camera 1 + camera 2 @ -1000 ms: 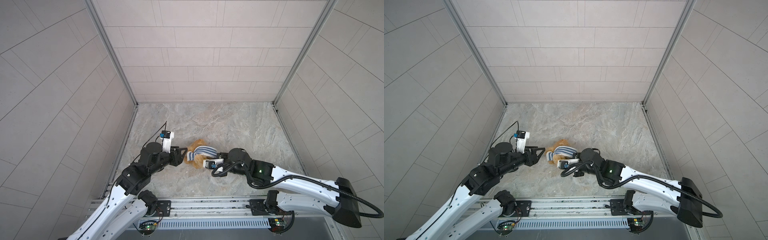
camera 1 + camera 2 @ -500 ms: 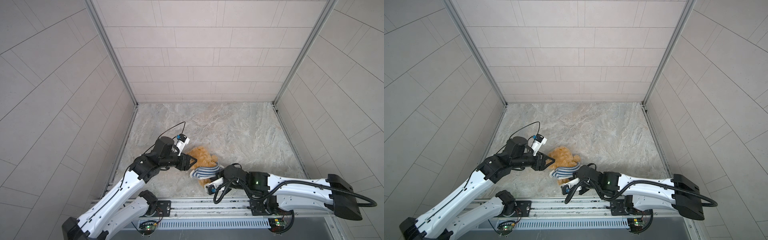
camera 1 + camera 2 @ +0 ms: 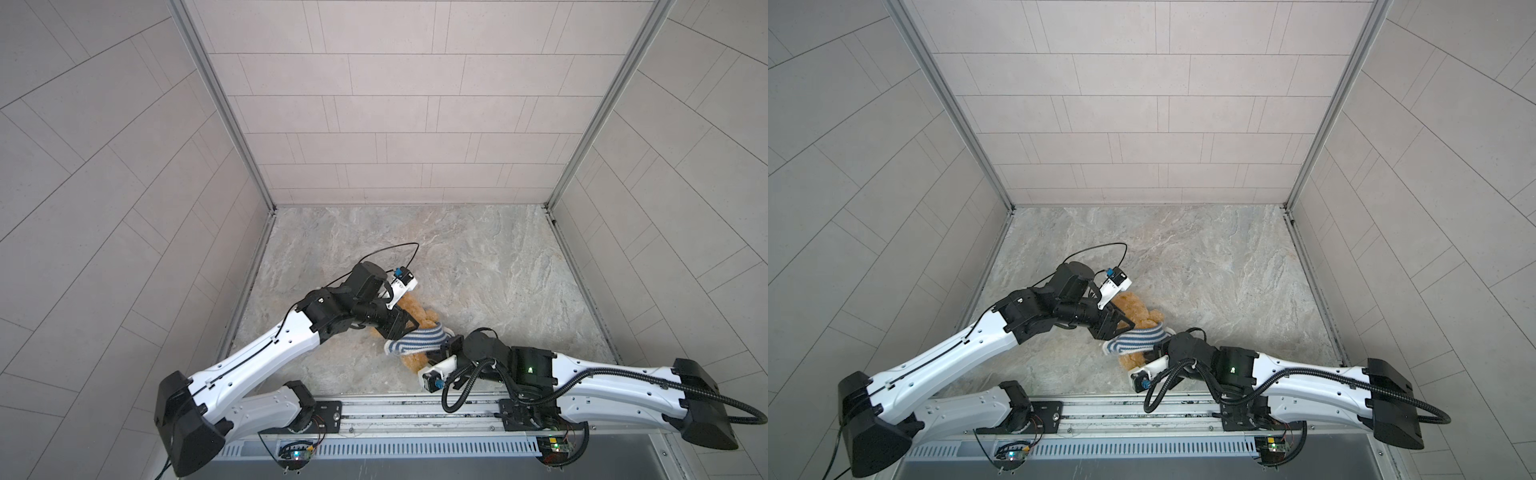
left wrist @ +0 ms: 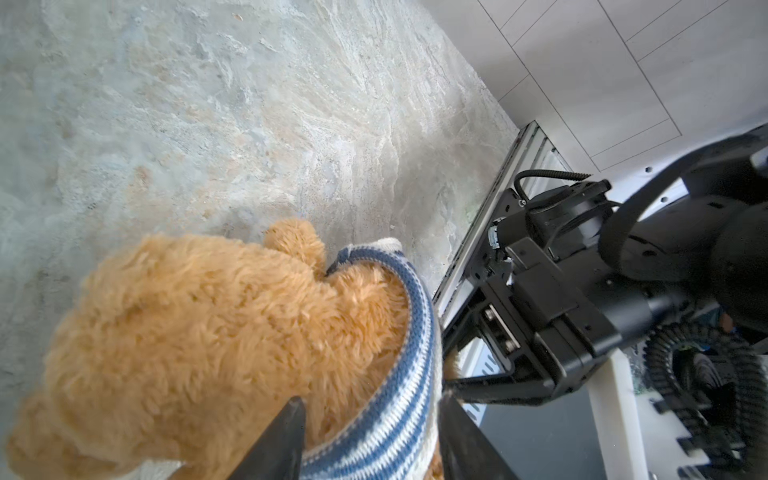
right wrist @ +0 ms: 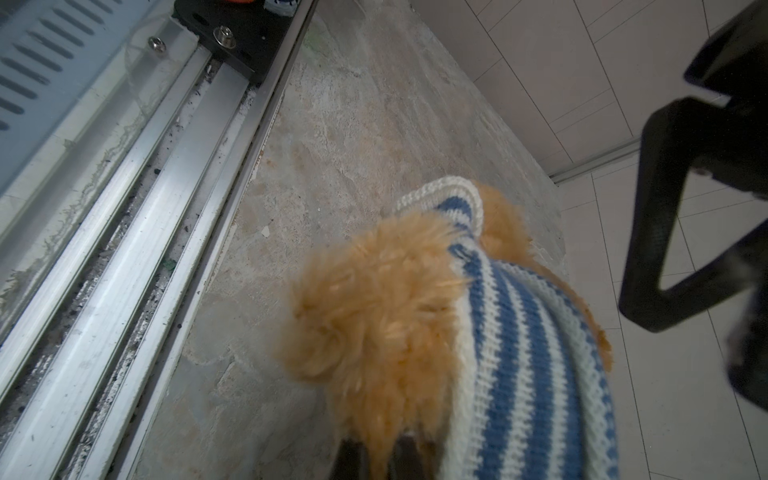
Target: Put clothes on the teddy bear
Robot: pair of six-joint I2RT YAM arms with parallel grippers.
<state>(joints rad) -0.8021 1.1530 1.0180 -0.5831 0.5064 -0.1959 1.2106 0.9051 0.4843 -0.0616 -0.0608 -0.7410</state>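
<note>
The golden-brown teddy bear [image 3: 412,308] [image 3: 1133,305] lies on the marble floor near the front, with a blue-and-white striped shirt [image 3: 415,338] [image 3: 1134,338] round its middle. My left gripper [image 3: 402,329] [image 4: 372,419] reaches over the bear's head. It is open, and its fingers straddle the shirt's [image 4: 399,399] hem and the fur without pinching them. My right gripper [image 3: 434,355] [image 5: 380,457] is shut on a tuft of the bear's [image 5: 374,311] fur at its lower end, beside the shirt [image 5: 519,353]. The bear's face is hidden.
The aluminium rail [image 3: 415,409] [image 5: 124,208] runs along the front edge, close in front of the bear. The tiled side walls [image 3: 208,249] and the back wall enclose the marble floor [image 3: 478,257]. A finger of the left gripper [image 5: 665,208] hangs near the shirt in the right wrist view.
The bear and shirt have shifted toward the front rail with the right gripper still holding. The left gripper has come over the bear's head to the shirt, and its jaws have narrowed a little.
</note>
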